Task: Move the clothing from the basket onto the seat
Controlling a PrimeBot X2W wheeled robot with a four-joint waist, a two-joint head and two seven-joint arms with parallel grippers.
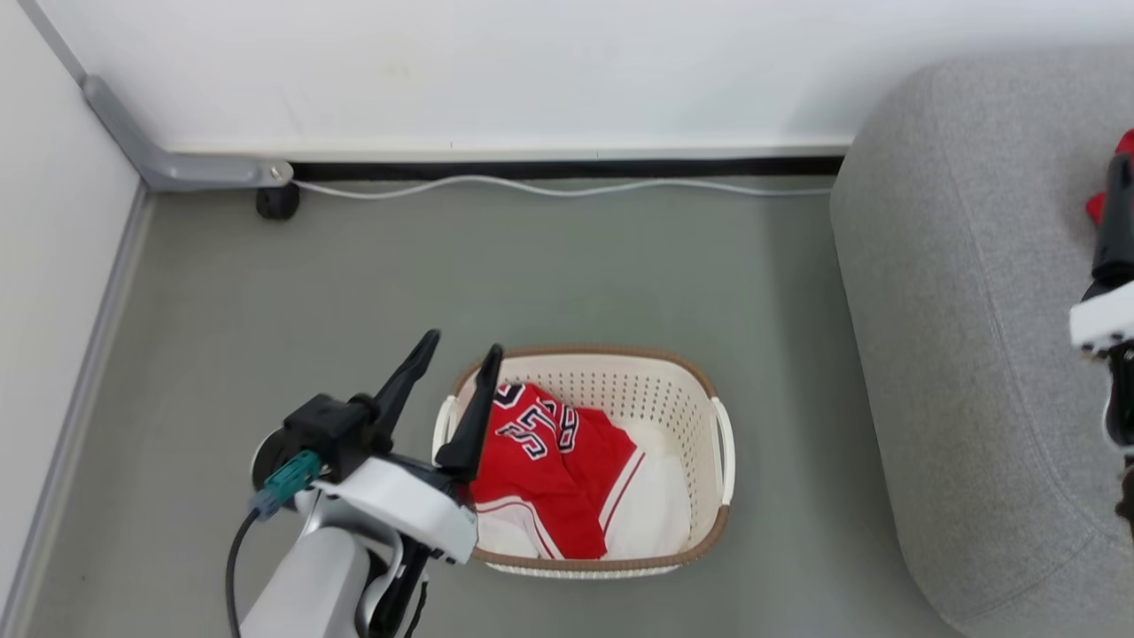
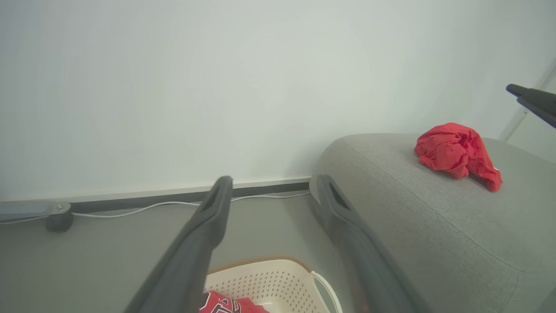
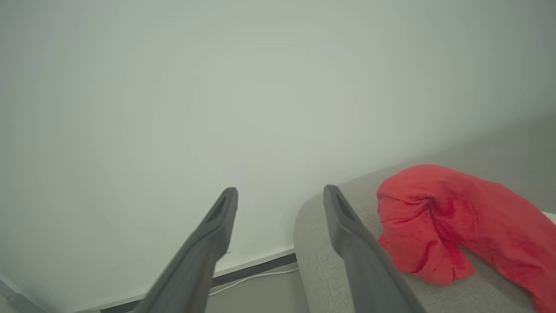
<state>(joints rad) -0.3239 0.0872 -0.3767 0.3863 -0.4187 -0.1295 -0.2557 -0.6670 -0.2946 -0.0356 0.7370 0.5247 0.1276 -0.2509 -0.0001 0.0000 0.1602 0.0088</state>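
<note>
Hovering left of centre, the left claw [image 1: 462, 344] is spread wide, nothing between its two long dark fingers; in head view its right finger overlaps the left rim of the oval cream plastic laundry basket [image 1: 620, 377] with perforated sides and brown woven-look rim. Basket sits on the grey-green floor [image 1: 221, 310], just right of this claw. Inside: crumpled red sports jersey [image 1: 554, 461] with white stripes and black-white numbers, right beside the claw's right finger, contact can't be told; plain white garment [image 1: 660, 509] under and right of the red one. Left wrist view: same claw [image 2: 273, 180], fingers apart, basket wall [image 2: 269, 282] and a bit of red jersey [image 2: 234, 306] below them. Thin white cable [image 1: 532, 188] runs along the wall base beyond the claw. Further right, apart from the basket, large grey fabric sofa [image 1: 957, 310] with rounded edge. Bunched red garment [image 2: 456, 150] lies on the sofa top, up-right of the left claw, free of both claws. Right claw [image 3: 280, 191] at far right over the sofa, released and empty; the red garment [image 3: 443, 217] sits just right of its right finger, not gripped. Head view cuts this claw [image 1: 1118, 213] at the frame edge.
</note>
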